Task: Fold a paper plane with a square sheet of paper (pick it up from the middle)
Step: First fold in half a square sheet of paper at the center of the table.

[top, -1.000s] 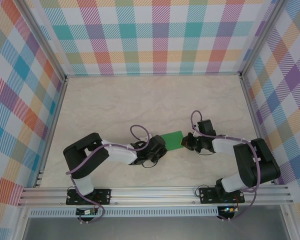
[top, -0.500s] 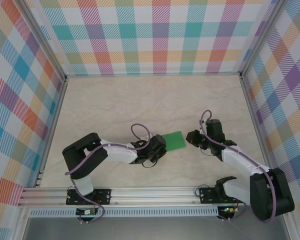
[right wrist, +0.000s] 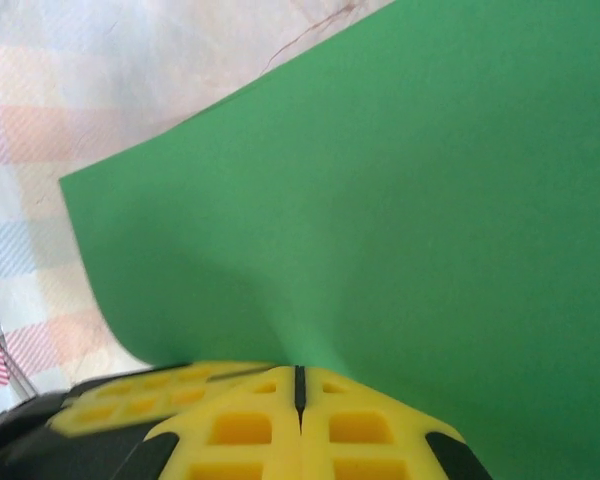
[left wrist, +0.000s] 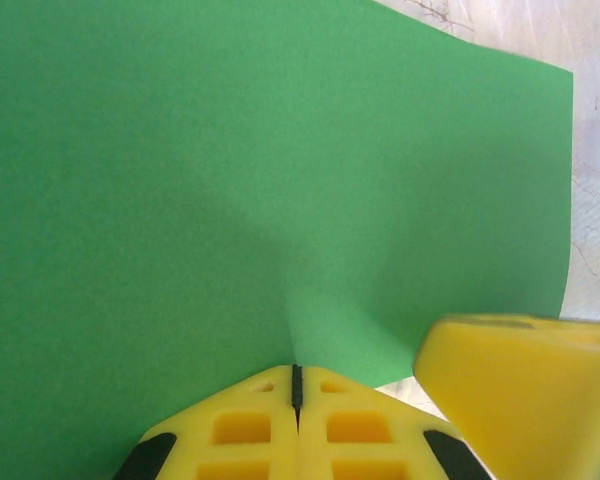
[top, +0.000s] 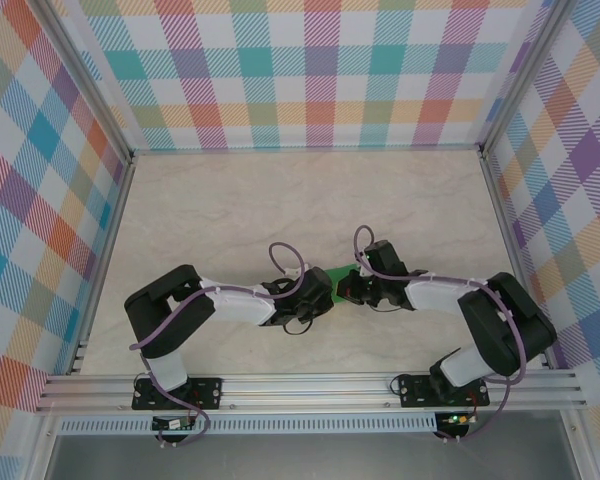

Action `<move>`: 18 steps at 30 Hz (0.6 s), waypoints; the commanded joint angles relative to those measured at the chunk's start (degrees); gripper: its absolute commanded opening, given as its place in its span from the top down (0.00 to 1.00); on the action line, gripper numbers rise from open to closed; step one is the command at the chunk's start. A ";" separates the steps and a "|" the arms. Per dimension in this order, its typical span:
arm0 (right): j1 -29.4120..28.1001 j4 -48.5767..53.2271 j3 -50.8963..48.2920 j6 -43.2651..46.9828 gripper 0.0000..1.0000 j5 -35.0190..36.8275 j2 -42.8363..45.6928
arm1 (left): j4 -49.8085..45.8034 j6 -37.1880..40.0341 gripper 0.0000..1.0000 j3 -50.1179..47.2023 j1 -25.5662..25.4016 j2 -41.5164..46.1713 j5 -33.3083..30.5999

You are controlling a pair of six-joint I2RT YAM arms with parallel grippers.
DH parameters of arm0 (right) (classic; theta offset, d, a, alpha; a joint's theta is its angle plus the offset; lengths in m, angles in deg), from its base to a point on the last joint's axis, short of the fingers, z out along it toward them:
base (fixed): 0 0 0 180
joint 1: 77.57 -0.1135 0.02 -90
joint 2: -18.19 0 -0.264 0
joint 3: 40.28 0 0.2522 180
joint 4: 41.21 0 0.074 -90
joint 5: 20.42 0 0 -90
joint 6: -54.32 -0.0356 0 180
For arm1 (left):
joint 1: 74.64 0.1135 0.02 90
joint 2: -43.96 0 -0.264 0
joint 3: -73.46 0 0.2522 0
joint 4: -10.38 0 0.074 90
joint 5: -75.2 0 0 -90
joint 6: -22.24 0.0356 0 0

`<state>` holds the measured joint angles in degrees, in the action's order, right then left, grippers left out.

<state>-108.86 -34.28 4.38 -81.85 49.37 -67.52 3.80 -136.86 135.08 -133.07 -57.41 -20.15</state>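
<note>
Two sets of jaws are shut, but only the left pair pinches the square sheet of paper (left wrist: 280, 180). In the left wrist view the left jaws meet in a thin dark seam and the green sheet puckers down into it. The right wrist view shows the right jaws closed empty against the sheet. Each gripper sits just beside the other: a yellow pad (left wrist: 520, 390) of the right jaws shows to the right of the left jaws. From the left grip the sheet spreads forward and away, gently bowed, with its far corners free above the pale marbled surface (left wrist: 590, 40). From above, only a sliver of green shows between the two wrists, the left arm (top: 230, 300) and the right arm (top: 440, 295) reaching in from opposite sides. Neither is nearer, so the coming fold probably turns on how the two grippers move against each other. The paper is plain, with no print, label or brand to read.
</note>
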 commanded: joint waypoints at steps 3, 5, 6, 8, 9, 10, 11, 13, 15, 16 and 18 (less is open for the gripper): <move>-0.18 -0.68 -0.35 -1.60 1.00 1.70 -1.63 | -7.58 2.64 1.00 -0.36 0.91 0.20 0.21; -0.20 0.09 -1.23 -1.31 1.00 2.48 -1.48 | -7.11 2.85 1.00 -0.26 0.87 0.20 0.46; -0.17 0.53 -1.58 -1.13 1.00 2.90 -1.41 | -6.76 3.15 1.00 -0.05 0.91 0.29 0.57; -0.21 1.61 -2.13 -0.93 1.00 3.71 -1.30 | -6.15 3.73 1.00 0.41 0.93 0.54 0.71; -0.18 2.23 -2.41 -0.85 1.00 4.22 -1.21 | -5.56 4.08 1.00 0.69 0.95 0.80 0.84; -0.18 2.66 -2.59 -0.76 1.00 4.61 -1.21 | -5.01 4.40 1.00 0.86 0.95 0.99 0.93; -0.15 2.94 -2.86 -0.82 1.00 4.95 -1.19 | -4.58 4.58 1.00 1.14 0.95 1.24 0.87; -0.18 2.83 -3.39 -0.98 1.00 5.06 -1.21 | -4.08 4.69 1.00 1.44 1.06 1.60 0.71; -0.20 2.62 -3.65 -1.11 1.00 5.05 -1.30 | -3.58 4.47 1.00 1.35 1.21 1.65 0.15; -0.18 2.53 -3.74 -1.27 1.00 4.94 -1.30 | -3.66 4.26 1.00 1.33 1.23 1.65 -0.40; -0.19 2.23 -3.84 -1.37 1.00 4.83 -1.21 | -3.16 3.89 1.00 1.12 1.31 1.20 -0.57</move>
<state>-108.86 -35.46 2.67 -82.92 52.19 -68.52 2.53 -133.69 135.71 -132.83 -57.17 -19.82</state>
